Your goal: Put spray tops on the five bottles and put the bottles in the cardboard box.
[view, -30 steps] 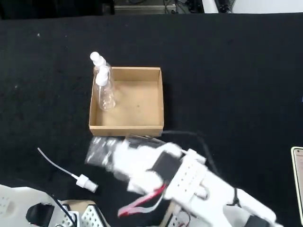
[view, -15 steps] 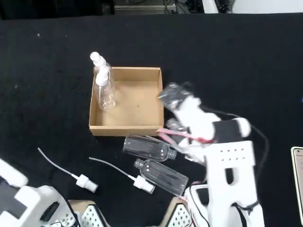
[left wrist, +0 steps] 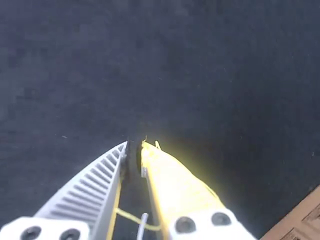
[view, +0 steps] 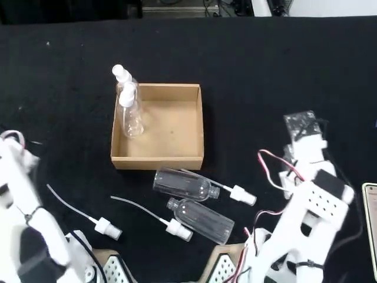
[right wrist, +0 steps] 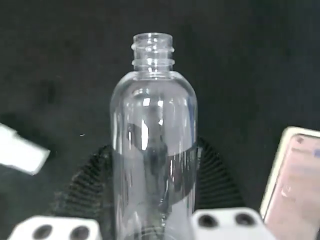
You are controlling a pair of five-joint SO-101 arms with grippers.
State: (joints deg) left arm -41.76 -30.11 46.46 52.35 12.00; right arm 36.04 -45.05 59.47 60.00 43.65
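Clear plastic bottle with a bare threaded neck (right wrist: 152, 110) is clamped in the right gripper (right wrist: 154, 165), black ribbed pads (right wrist: 102, 172) on both sides of its body. That gripper sits well right of the brown cardboard box (view: 194, 127), level with its front edge. At the box's left wall are two upright clear bottles with white spray tops on. The front capped bottle (view: 131, 115) is inside; the rear capped bottle (view: 122, 76) is at the back-left corner, can't tell if inside. Just in front of the box, two uncapped clear bottles lie on their sides on the black table (view: 265, 71). The nearer bottle (view: 182, 184) has a loose white spray top (view: 241, 194) just off its neck. The farther bottle (view: 203, 219) has a second spray top (view: 177, 229) beside its neck, tube trailing left. A third spray top (view: 104, 226) lies front-left of the box, apart from both. Left gripper (left wrist: 134, 147) has jaws together on nothing, over bare table; left arm (view: 23, 200) is well left of the box. A pale flat slab (view: 371, 206) lies far right of the box
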